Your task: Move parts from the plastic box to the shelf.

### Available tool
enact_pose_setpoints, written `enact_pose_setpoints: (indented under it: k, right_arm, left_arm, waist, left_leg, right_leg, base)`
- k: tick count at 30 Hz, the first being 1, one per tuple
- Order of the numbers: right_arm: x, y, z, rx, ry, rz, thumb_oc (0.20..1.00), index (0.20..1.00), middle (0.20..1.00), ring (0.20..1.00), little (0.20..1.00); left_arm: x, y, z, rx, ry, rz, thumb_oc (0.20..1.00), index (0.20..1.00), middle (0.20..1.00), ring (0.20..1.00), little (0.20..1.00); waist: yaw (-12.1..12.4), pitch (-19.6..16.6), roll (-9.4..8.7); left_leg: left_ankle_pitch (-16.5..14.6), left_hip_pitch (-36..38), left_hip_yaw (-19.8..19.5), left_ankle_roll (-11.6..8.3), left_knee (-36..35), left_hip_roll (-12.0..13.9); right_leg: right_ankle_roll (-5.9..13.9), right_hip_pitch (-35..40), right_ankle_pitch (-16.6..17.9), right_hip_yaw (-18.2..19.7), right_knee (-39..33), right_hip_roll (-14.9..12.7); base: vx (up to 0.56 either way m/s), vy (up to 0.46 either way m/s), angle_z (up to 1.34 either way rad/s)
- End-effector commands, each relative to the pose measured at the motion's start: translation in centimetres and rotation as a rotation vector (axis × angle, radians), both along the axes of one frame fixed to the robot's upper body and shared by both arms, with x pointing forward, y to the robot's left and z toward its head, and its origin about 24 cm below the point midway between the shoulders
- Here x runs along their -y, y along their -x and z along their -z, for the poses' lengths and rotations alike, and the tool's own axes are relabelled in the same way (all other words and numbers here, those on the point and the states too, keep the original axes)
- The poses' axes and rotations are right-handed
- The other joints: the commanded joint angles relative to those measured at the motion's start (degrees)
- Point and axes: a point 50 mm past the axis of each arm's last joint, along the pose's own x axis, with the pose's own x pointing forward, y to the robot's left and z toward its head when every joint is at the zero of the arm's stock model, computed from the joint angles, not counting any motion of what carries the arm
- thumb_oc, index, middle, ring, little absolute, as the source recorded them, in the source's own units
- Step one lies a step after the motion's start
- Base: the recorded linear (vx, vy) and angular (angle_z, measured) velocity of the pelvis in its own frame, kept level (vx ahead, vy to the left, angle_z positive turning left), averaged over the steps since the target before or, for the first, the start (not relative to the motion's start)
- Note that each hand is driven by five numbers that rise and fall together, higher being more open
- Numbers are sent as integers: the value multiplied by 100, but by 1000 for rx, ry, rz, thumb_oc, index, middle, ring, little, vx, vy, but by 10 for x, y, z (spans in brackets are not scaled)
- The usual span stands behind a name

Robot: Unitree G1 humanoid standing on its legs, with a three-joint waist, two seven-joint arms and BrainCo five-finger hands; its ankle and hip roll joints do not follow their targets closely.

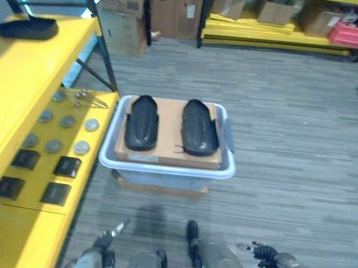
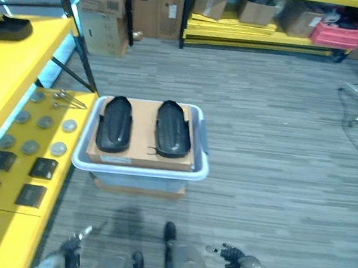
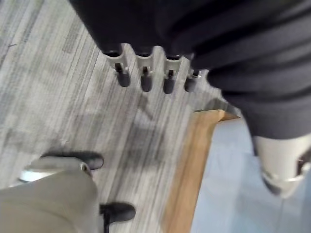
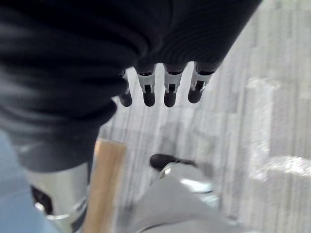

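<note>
A: What is the room looking like?

B: Grey striped carpet floor (image 1: pixel 281 137) is stretching across it, with cardboard cartons (image 1: pixel 154 13) standing at the far side and a far yellow rack (image 1: pixel 281 10) carrying more boxes.

A: And the parts?

B: Two black moulded parts are lying side by side in the plastic box (image 1: pixel 170 170), the left part (image 1: pixel 141 123) and the right part (image 1: pixel 198 127), both resting on a brown cardboard sheet (image 1: pixel 170 141) that is covering the inside of the box. The box is pale blue-grey and is sitting on a brown cardboard carton just beside the yellow shelf (image 1: pixel 10 93).

A: What is the shelf holding?

B: On its lower level, round grey discs (image 1: pixel 60 123) are lying in rows, dark square blocks (image 1: pixel 40 176) are lying nearer the robot, and a few thin metal pieces (image 1: pixel 87 98) are lying near the box. On the upper level another black part (image 1: pixel 26 27) is resting at the far end.

A: The hands?

B: The left hand (image 3: pixel 146 68) is hanging low over the carpet, its fingers (image 3: pixel 146 80) relaxed and straight, holding nothing. The right hand (image 4: pixel 160 82) is hanging likewise, fingers loose and empty. Both are well apart from the box.
</note>
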Motion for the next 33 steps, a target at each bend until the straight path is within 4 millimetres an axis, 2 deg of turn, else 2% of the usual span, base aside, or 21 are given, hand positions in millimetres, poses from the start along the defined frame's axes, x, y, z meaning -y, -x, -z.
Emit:
enact_pose_setpoints:
  k: [1,4,7,8,9,10,11,12,13,15,16,21,22,24,28,31,32,33]
  right_arm:
    - [20,14,0,-41,69,35,1000,1000,1000,1000,1000]
    - [29,5,-7,14,117,69,1000,1000,1000,1000,1000]
    - [43,-7,-20,138,203,118,1000,1000,1000,1000,1000]
    - [47,-13,-25,180,227,132,1000,1000,1000,1000,1000]
    - [50,-20,-32,248,265,139,1000,1000,1000,1000,1000]
    - [53,-28,-40,304,299,150,1000,1000,1000,1000,1000]
    - [59,-37,-52,383,335,178,1000,1000,1000,1000,1000]
    - [59,-37,-52,382,336,178,1000,1000,1000,1000,1000]
    - [62,-51,-70,505,382,215,1000,1000,1000,1000,1000]
    - [64,-58,-83,574,420,206,1000,1000,1000,1000,1000]
    - [73,-68,-104,679,451,200,1000,1000,1000,1000,1000]
    - [80,-82,-133,792,478,135,1000,1000,1000,1000,1000]
    - [83,-90,-147,831,485,133,1000,1000,1000,1000,1000]
    - [88,-97,-156,852,481,151,1000,1000,1000,1000,1000]
    - [99,-130,-189,908,511,192,1000,1000,1000,1000,1000]
    - [105,-162,-228,975,558,239,1000,1000,1000,1000,1000]
    - [107,-168,-238,989,574,247,1000,1000,1000,1000,1000]
    - [107,-168,-238,989,574,247,1000,1000,1000,1000,1000]
  left_arm:
    - [7,-1,3,-28,-4,43,1000,1000,1000,1000,1000]
    - [8,11,7,-66,-13,23,1000,1000,1000,1000,1000]
    - [9,16,8,-68,-13,46,1000,1000,1000,1000,1000]
    - [9,18,8,-66,-11,39,1000,1000,1000,1000,1000]
    - [7,18,8,-60,-6,27,1000,1000,1000,1000,1000]
    - [6,18,8,-56,-2,25,1000,1000,1000,1000,1000]
    - [7,19,8,-59,-3,38,1000,1000,1000,1000,1000]
    - [8,19,8,-59,-3,38,1000,1000,1000,1000,1000]
    - [10,24,10,-67,-10,44,1000,1000,1000,1000,1000]
    - [8,25,9,-69,-11,49,1000,1000,1000,1000,1000]
    - [7,19,7,-47,-19,71,1000,1000,1000,1000,1000]
    - [-1,9,2,-6,-7,23,1000,1000,1000,1000,1000]
    - [-2,6,0,-1,-20,66,1000,1000,1000,1000,1000]
    - [-4,1,-2,9,-26,85,1000,1000,1000,1000,1000]
    - [-1,-20,-8,53,-26,122,1000,1000,1000,1000,1000]
    - [2,-39,-15,96,-27,174,1000,1000,1000,1000,1000]
    - [3,-43,-17,102,-27,188,1000,1000,1000,1000,1000]
    - [3,-44,-17,102,-27,187,1000,1000,1000,1000,1000]
  waist:
    - [-229,-9,66]
    - [-222,-10,64]
    - [-183,171,54]
    - [-181,215,59]
    - [-210,250,75]
    - [-273,255,102]
    - [-353,243,164]
    - [-350,250,162]
    - [-399,234,193]
    - [-430,214,192]
    - [-492,188,184]
    - [-528,182,192]
    - [-505,197,187]
    - [-473,238,182]
    - [-326,413,220]
    - [-196,650,292]
    - [-166,706,318]
    - [-169,707,319]
  left_leg:
    - [56,332,-81,-184,-767,234]
    - [-60,227,25,-241,-478,246]
    - [204,-462,32,-457,769,313]
    - [266,-589,41,-499,897,367]
    - [331,-614,191,-563,755,529]
    - [387,-512,430,-619,324,739]
    - [586,-400,633,-729,-392,1009]
    - [603,-372,636,-730,-425,1004]
    - [788,-296,544,-788,-851,1101]
    - [855,-215,559,-804,-1042,1136]
    - [860,-121,553,-821,-1156,1152]
    - [750,26,523,-751,-1285,1038]
    - [708,31,480,-705,-1291,974]
    - [678,10,465,-677,-1290,945]
    - [659,-138,397,-649,-1334,873]
    - [670,-407,299,-650,-1287,805]
    - [679,-470,279,-651,-1279,791]
    - [679,-474,278,-651,-1277,791]
  right_leg:
    - [462,1246,-404,-80,-1054,-114]
    - [399,1335,-450,-161,-1145,-142]
    - [295,1532,-475,-200,-1261,-197]
    - [286,1577,-464,-199,-1317,-194]
    - [311,1586,-467,-268,-1334,-209]
    - [344,1586,-478,-349,-1346,-231]
    - [394,1584,-500,-401,-1348,-251]
    - [394,1595,-501,-400,-1350,-254]
    - [408,1617,-539,-334,-1368,-237]
    - [428,1605,-533,-331,-1391,-254]
    - [448,1557,-521,-356,-1401,-288]
    - [507,1442,-597,-403,-1231,-329]
    - [527,1372,-646,-432,-1089,-347]
    - [535,1328,-651,-458,-1050,-370]
    - [546,1176,-624,-506,-1067,-421]
    - [536,977,-611,-537,-1057,-459]
    - [533,927,-613,-550,-1041,-469]
    - [533,923,-613,-551,-1039,-469]
  base:
    - [97,-85,-23]
    - [59,-103,-9]
    - [11,-82,-5]
    - [11,17,15]
    - [1,89,5]
    - [24,177,-18]
    - [30,147,-15]
    - [95,190,7]
    - [80,111,28]
    - [76,134,7]
    - [71,130,-27]
    - [55,68,-6]
    - [86,37,-3]
    - [50,6,4]
    - [-25,0,5]
    - [-96,14,2]
    - [-74,14,9]
    - [-84,18,31]
